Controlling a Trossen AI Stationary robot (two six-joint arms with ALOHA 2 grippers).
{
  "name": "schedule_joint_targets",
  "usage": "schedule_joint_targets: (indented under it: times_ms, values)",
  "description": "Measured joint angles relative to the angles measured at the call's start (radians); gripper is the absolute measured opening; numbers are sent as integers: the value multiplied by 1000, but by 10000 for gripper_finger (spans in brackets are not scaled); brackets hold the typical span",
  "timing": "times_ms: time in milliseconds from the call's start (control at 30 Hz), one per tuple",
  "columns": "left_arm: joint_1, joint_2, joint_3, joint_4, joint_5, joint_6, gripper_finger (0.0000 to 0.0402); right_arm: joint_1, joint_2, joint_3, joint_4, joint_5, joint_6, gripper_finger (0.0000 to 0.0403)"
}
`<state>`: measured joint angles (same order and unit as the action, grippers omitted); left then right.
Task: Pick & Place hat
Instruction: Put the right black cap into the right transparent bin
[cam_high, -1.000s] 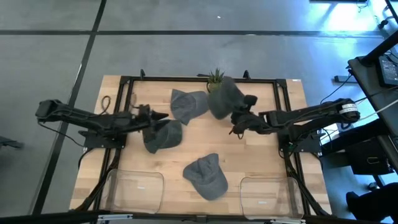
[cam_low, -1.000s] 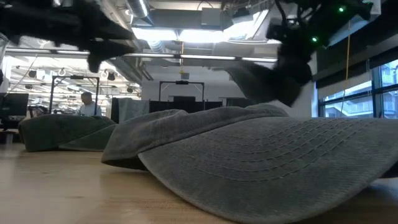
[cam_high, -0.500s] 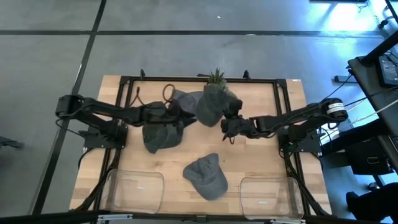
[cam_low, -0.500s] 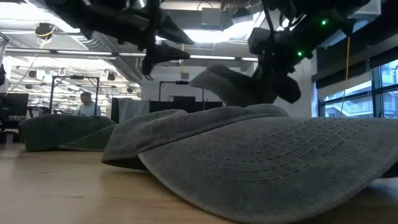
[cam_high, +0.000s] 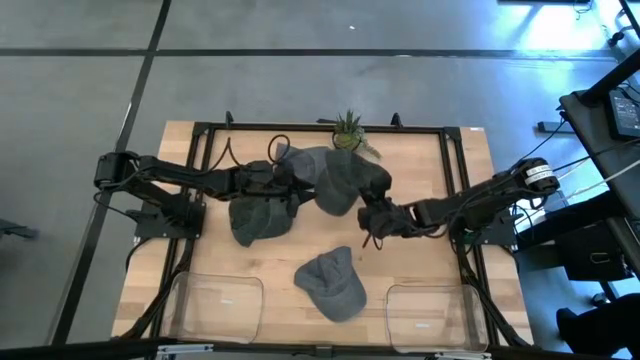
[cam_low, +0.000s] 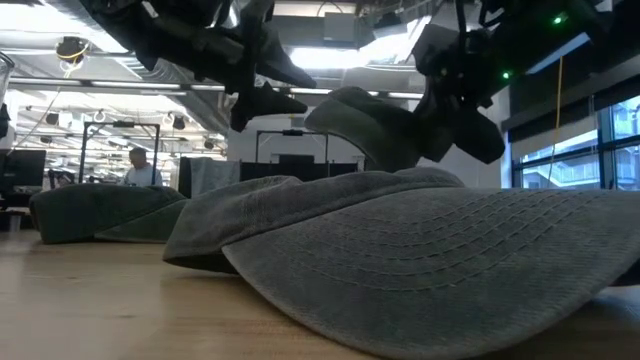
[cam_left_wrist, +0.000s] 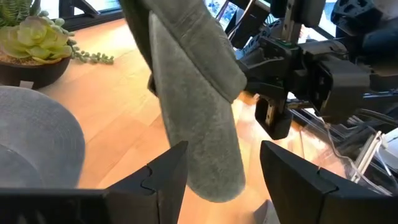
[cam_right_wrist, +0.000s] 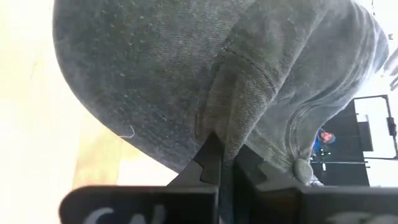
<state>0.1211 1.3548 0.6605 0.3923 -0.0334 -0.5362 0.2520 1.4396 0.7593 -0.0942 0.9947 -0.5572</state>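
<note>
Several grey caps are here. My right gripper (cam_high: 372, 212) is shut on one cap (cam_high: 340, 178) and holds it in the air over the table's middle. My left gripper (cam_high: 293, 180) is open beside it. In the left wrist view its fingers (cam_left_wrist: 168, 171) stand on either side of the cap's hanging end (cam_left_wrist: 205, 143); no touch shows. A second cap (cam_high: 258, 218) lies crown up under the left arm. A third (cam_high: 331, 284) lies near the table's near edge. A fourth (cam_high: 296, 155) is partly hidden behind the held one. My right gripper pinches a raised fold of the cap's crown (cam_right_wrist: 231, 124) between its two fingers (cam_right_wrist: 210, 158), close to the top button (cam_right_wrist: 303, 168). It comes from the table's right side, about level. The cap is lifted clear and leans away from the fingers toward my left gripper.
A potted succulent (cam_high: 348, 127) stands at the far edge, just behind the held cap. Two clear bins sit at the near edge, one left (cam_high: 214, 305) and one right (cam_high: 430, 316). Bare wood lies between the bins and at the table's right side. A person stands far off in the room (cam_low: 138, 168).
My right gripper has carried the cap toward the table's near edge and a little left, still shut on it, and the cap has tipped over toward the left arm. My left gripper has moved right to the held cap.
</note>
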Motion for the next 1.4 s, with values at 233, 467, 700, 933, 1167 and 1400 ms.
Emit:
schedule_joint_targets:
  times_ms: [233,467,700,933,1167,1400]
  values:
    - [6,0,0,0,-5,-30,190,26,0,0,44,8,-1,10]
    - [5,0,0,1,5,-81,193,25,0,0,107,8,-39,10]
    - [5,0,0,69,54,-66,187,24,0,0,208,-42,-83,10]
    - [5,0,0,151,149,-50,169,19,0,0,261,-54,-132,10]
    - [5,29,-1,170,141,-31,115,19,0,0,284,-56,-136,10]
    - [4,55,-1,229,160,44,39,17,0,0,282,-72,-134,11]
